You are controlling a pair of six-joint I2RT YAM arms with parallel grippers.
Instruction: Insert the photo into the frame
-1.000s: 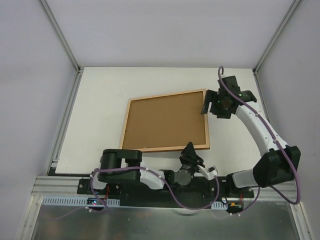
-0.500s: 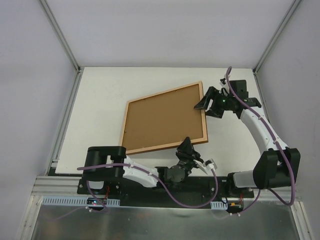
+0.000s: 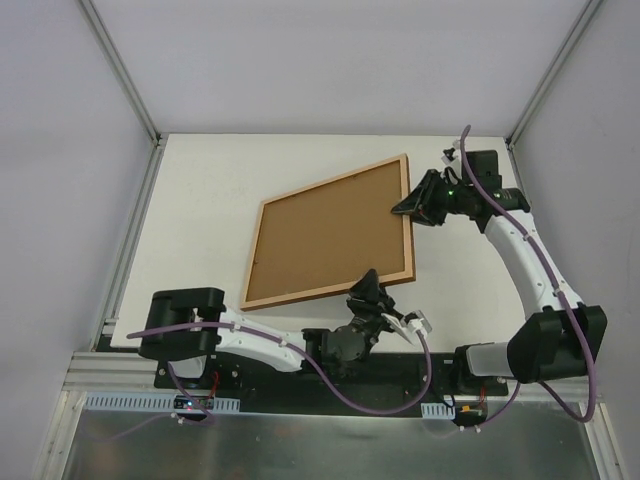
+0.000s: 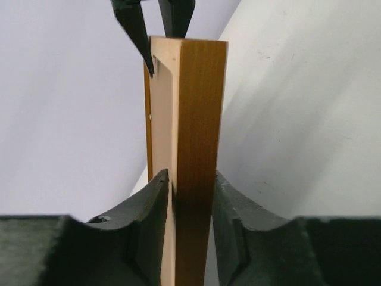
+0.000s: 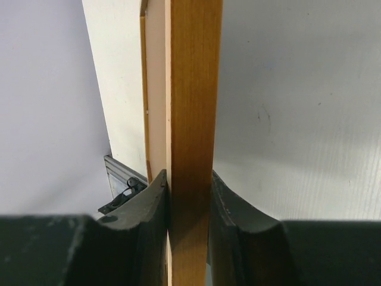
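The frame is a large rectangle with a thin orange-brown wooden border and its brown fibreboard back towards the camera. It is held tilted above the white table, right side raised. My left gripper is shut on its near edge; the left wrist view shows the wooden edge clamped between the fingers. My right gripper is shut on its right edge, also clamped in the right wrist view. The photo is not in view.
The white table has a metal rail along its left side and grey walls around it. The arm bases stand at the near edge.
Both arms have lifted and turned the frame: its right side has risen and swung anticlockwise. The right gripper moved slightly left; the left arm's elbow swung out to the left.
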